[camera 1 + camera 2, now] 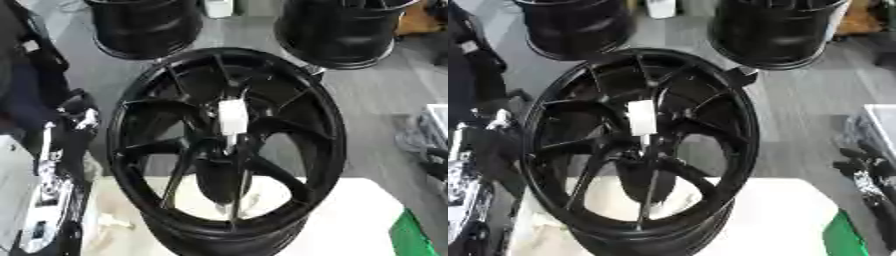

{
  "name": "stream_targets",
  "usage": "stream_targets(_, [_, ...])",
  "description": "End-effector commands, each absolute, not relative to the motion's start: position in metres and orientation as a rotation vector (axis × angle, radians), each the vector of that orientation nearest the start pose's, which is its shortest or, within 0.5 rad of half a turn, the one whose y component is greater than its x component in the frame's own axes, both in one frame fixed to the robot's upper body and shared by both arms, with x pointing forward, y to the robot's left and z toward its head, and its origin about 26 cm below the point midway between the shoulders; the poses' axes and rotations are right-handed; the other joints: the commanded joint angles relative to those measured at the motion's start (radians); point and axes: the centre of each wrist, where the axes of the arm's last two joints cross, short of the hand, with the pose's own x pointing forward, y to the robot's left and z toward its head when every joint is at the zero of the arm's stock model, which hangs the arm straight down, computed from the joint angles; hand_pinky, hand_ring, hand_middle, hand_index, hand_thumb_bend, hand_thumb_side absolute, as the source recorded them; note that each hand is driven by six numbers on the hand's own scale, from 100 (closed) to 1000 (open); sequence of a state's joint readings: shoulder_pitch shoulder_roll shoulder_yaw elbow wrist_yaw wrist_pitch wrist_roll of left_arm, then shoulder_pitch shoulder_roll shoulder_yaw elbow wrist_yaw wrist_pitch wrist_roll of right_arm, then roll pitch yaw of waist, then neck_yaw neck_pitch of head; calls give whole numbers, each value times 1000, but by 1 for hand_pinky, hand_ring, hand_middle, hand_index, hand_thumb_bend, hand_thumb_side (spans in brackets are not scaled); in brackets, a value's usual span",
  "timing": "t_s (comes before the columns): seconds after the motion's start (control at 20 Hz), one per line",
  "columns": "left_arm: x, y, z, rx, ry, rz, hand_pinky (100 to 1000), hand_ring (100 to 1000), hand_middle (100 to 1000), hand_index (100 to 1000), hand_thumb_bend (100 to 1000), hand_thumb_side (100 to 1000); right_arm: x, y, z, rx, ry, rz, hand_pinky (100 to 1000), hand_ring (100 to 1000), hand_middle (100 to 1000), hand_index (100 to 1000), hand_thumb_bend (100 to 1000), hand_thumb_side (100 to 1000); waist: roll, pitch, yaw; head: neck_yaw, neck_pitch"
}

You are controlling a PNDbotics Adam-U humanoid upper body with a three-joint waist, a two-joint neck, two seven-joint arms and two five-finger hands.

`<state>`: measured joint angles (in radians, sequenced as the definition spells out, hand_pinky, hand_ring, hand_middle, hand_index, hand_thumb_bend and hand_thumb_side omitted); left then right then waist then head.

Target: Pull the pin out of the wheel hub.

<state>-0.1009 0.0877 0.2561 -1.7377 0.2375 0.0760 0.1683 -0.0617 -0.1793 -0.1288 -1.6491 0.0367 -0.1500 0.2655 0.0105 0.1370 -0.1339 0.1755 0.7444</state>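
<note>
A white pin (233, 116) sits in the centre of a black wheel hub (229, 145) on a white table (350, 215). The left hand (52, 190) hangs beside the rim, clear of the pin; its fingers cannot be made out.

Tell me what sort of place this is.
Probably a carpeted office or lab room. A black wheel hub with a white pin at its centre stands on a white table, and two more black rims sit on the grey floor behind it.
</note>
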Motion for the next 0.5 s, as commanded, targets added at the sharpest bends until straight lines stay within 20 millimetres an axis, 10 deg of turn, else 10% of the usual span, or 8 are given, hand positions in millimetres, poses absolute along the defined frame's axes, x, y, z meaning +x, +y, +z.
stream_targets(0.05, [291, 319, 73, 156, -1779, 405, 718, 607, 577, 626, 204, 100, 292, -312, 46, -84, -1839, 361, 880, 789, 842, 989, 100, 696, -3, -18, 2, 5, -7])
stream_targets(0.5, [290, 320, 73, 161, -1772, 383, 718, 607, 581, 633, 222, 100, 303, -318, 71, -120, -1894, 472, 880, 795, 846, 994, 100, 615, -8, -25, 14, 7, 3])
